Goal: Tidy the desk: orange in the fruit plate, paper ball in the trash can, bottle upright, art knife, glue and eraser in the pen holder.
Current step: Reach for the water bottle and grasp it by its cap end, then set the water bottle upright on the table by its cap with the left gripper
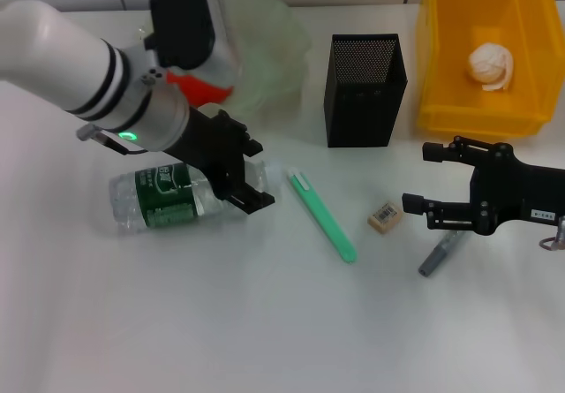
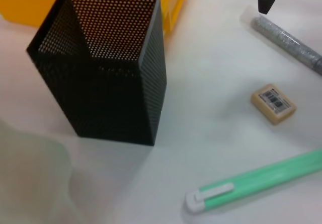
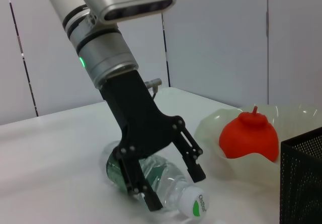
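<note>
The bottle lies on its side at the left. My left gripper is open and straddles its neck end; the right wrist view shows the left gripper either side of the bottle. The orange sits in the fruit plate. The paper ball rests in the trash can. A green art knife, the eraser and a grey glue stick lie in front of the pen holder. My right gripper hangs open just right of the eraser, above the glue.
The left wrist view looks down on the pen holder, with the eraser, art knife and glue beside it. The trash can stands close to the pen holder's right side. The fruit plate stands close on its left.
</note>
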You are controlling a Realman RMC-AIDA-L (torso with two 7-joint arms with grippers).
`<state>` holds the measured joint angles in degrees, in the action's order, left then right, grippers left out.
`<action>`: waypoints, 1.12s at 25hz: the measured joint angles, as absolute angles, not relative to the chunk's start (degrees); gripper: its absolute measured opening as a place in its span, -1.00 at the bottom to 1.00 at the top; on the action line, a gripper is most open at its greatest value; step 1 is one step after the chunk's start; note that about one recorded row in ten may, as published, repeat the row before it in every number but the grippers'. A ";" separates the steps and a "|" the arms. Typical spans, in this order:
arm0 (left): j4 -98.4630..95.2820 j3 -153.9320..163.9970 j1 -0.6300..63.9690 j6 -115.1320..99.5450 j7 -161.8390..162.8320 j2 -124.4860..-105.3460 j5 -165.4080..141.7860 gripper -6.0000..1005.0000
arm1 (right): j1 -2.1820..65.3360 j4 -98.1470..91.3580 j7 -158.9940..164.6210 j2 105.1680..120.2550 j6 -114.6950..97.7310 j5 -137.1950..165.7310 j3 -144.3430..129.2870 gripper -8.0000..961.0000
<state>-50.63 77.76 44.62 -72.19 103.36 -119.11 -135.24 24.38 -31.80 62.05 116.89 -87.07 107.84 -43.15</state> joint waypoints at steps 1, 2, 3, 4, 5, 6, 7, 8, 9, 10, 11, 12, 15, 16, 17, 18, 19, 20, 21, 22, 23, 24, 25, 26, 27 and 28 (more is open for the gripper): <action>-50.43 78.17 44.70 -71.84 103.36 -119.12 -135.05 0.51 | 24.38 -31.80 62.05 116.89 -87.07 107.84 -43.15 0.75; -49.78 79.33 44.97 -70.70 103.36 -119.13 -134.68 0.51 | 24.38 -31.81 62.05 116.89 -87.07 107.84 -43.15 0.75; -49.17 80.16 45.19 -69.73 103.36 -119.13 -134.42 0.51 | 24.37 -31.81 62.05 116.89 -87.08 107.84 -43.15 0.75; -48.76 80.72 45.34 -69.15 103.36 -119.13 -134.26 0.51 | 24.37 -31.82 62.05 116.89 -87.08 107.84 -43.14 0.75; -48.76 80.72 45.34 -69.15 103.36 -119.13 -134.26 0.51 | 24.36 -31.82 62.05 116.89 -87.09 107.84 -43.12 0.75; -48.76 80.72 45.34 -69.15 103.36 -119.13 -134.26 0.51 | 24.36 -31.82 62.05 116.89 -87.09 107.84 -43.10 0.75; -48.24 81.43 45.51 -68.29 103.36 -119.13 -134.07 0.51 | 24.35 -31.82 62.05 116.89 -87.10 107.84 -43.08 0.75; -47.76 81.77 45.64 -67.21 103.43 -119.12 -133.99 0.51 | 24.34 -31.82 62.05 116.89 -87.12 107.84 -43.03 0.75; -47.74 81.83 45.64 -66.99 103.43 -119.12 -133.97 0.51 | 24.35 -31.82 62.05 116.89 -87.17 107.84 -42.94 0.75; -47.74 81.83 45.64 -66.99 103.43 -119.12 -133.97 0.50 | 24.34 -31.82 62.05 116.89 -87.24 107.84 -42.81 0.75; -47.71 81.95 45.64 -66.65 103.43 -119.11 -133.96 0.50 | 24.34 -31.82 62.05 116.89 -87.29 107.84 -42.69 0.75; -47.71 81.95 45.64 -66.65 103.43 -119.11 -133.96 0.50 | 24.34 -31.82 62.05 116.89 -87.31 107.84 -42.64 0.74; -47.27 83.00 45.65 -64.87 103.63 -119.10 -133.94 0.50 | 24.34 -31.82 62.05 116.89 -87.33 107.84 -42.56 0.74; -47.27 83.00 45.65 -64.87 103.63 -119.10 -133.94 0.50 | 24.34 -31.81 62.05 116.89 -87.34 107.84 -42.51 0.74; -47.19 83.45 45.64 -64.20 103.92 -119.09 -134.06 0.50 | 24.34 -31.82 62.05 116.89 -87.36 107.84 -42.49 0.74; -47.18 83.47 45.64 -64.16 103.97 -119.09 -134.09 0.44 | 24.34 -31.81 62.05 116.89 -87.39 107.84 -42.47 0.74; -47.18 83.48 45.63 -64.16 104.03 -119.09 -134.09 0.38 | 24.34 -31.82 62.05 116.89 -87.41 107.84 -42.46 0.74; -47.18 83.49 45.63 -64.15 104.06 -119.09 -134.09 0.32 | 24.34 -31.82 62.05 116.88 -87.43 107.84 -42.46 0.74; -47.18 83.49 45.63 -64.15 104.06 -119.09 -134.09 0.26 | 24.34 -31.82 62.05 116.87 -87.43 107.84 -42.45 0.74; -47.33 83.50 45.57 -64.15 104.12 -119.09 -134.09 0.20 | 24.34 -31.81 62.05 116.85 -87.45 107.84 -42.45 0.74; -47.36 83.49 45.56 -64.16 104.12 -119.09 -134.10 0.14 | 24.34 -31.82 62.05 116.83 -87.45 107.84 -42.45 0.74; -47.43 83.50 45.54 -64.20 104.13 -119.09 -134.15 0.10 | 24.34 -31.82 62.06 116.83 -87.45 107.84 -42.45 0.74; -47.45 83.50 45.54 -64.32 104.13 -119.09 -134.20 0.06 | 24.34 -31.81 62.06 116.83 -87.45 107.84 -42.44 0.74; -47.55 83.50 45.53 -64.58 104.14 -119.09 -134.22 0.02 | 24.34 -31.81 62.07 116.82 -87.45 107.84 -42.39 0.74; -47.65 83.49 45.51 -64.72 104.14 -119.09 -134.18 -0.02 | 24.34 -31.82 62.07 116.81 -87.45 107.84 -42.21 0.74; -48.12 83.28 45.38 -65.19 104.16 -119.09 -133.95 -0.07 | 24.34 -31.82 62.08 116.80 -87.46 107.84 -42.03 0.74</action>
